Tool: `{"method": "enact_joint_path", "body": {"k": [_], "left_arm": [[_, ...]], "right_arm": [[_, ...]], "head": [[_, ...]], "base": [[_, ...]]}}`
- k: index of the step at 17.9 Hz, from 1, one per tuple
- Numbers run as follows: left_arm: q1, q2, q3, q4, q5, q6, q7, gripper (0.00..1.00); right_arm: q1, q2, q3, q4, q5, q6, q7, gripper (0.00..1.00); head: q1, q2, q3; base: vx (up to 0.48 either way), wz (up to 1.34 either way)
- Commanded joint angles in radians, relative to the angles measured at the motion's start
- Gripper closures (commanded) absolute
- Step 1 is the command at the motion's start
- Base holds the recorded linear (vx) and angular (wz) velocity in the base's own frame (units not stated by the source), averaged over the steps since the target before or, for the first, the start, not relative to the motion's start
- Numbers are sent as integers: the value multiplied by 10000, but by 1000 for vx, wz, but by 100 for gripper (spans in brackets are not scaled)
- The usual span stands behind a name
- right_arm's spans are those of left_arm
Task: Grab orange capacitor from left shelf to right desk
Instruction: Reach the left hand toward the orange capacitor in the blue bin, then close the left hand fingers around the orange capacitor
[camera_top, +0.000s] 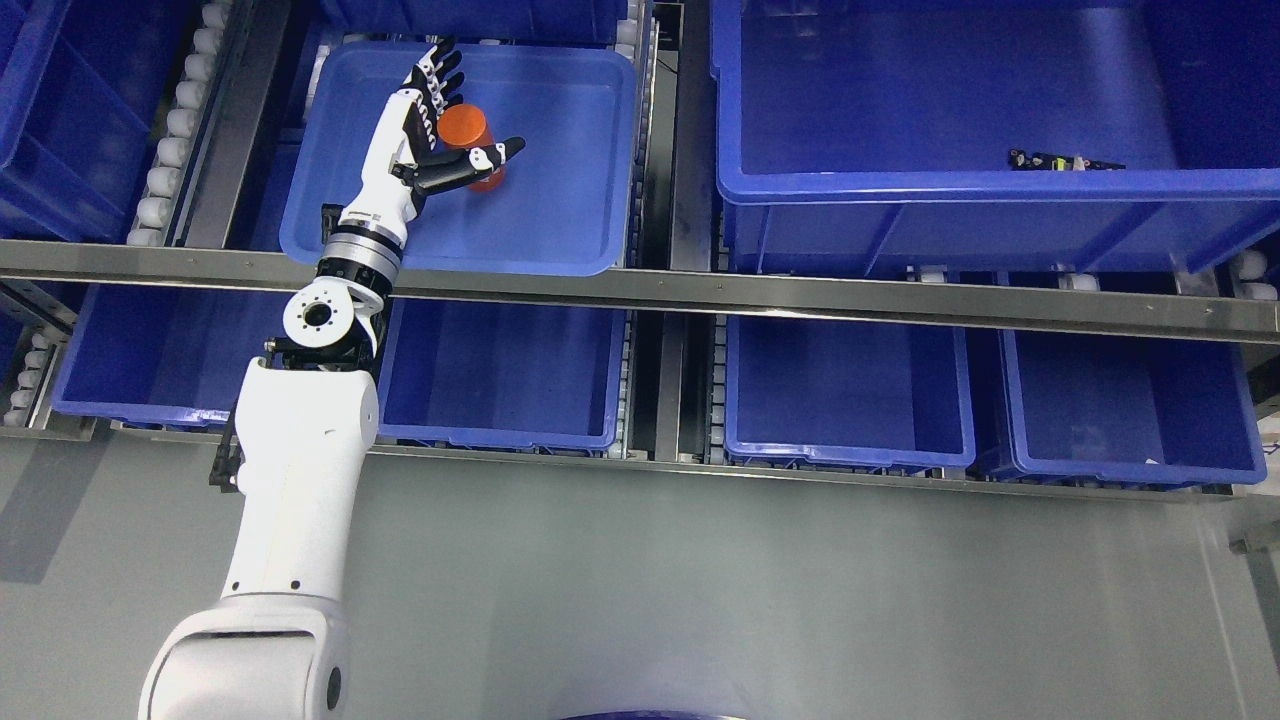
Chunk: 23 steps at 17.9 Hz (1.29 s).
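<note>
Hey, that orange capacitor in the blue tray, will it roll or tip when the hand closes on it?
The orange capacitor looks like a smooth, rigid cylinder standing upright, so it probably won't deform. A sideways nudge from the left robot hand might tip it, and then it could roll across the blue tray.

Lower part of orange capacitor (463, 130) hidden behind left hand (425, 130) thumb; can't tell if palm touches it. Small dark item (1062, 161) in big bin (960, 185) too small to identify. That bin cut off top and right. Lower bins (845, 400) partly hidden by steel rail (800, 295).
</note>
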Motion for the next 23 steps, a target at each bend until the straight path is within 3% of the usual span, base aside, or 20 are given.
{"method": "enact_joint_path", "body": {"k": [1,7,13,17,20,23], "left_arm": [[-521,157,-406,2413,-397,9,19,2],[-643,126,-376,2413,-367,-22,4,9],[-628,172,-253,2413,-337,-803,-11,47],[-598,111,-23,2413,-306,-1034,-12,66],[-598,65,375,2413,-291,-1768,-27,91],[-613,24,697,2352,-275,-2047,-42,99]], "right_arm": [[230,-175,-107,-174,61,5,0,0],[230,-175,-107,-174,77,5,0,0],[230,-175,-107,-174,61,5,0,0],[215,-175,-107,-174,61,5,0,0],[215,-175,-107,-174,61,5,0,0],[230,-175,-107,-174,61,5,0,0]], "head": [[0,0,0],[0,0,0],[0,0,0],[0,0,0],[0,0,0],[0,0,0]], "base": [[0,0],[0,0],[0,0],[0,0],[0,0],[0,0]]}}
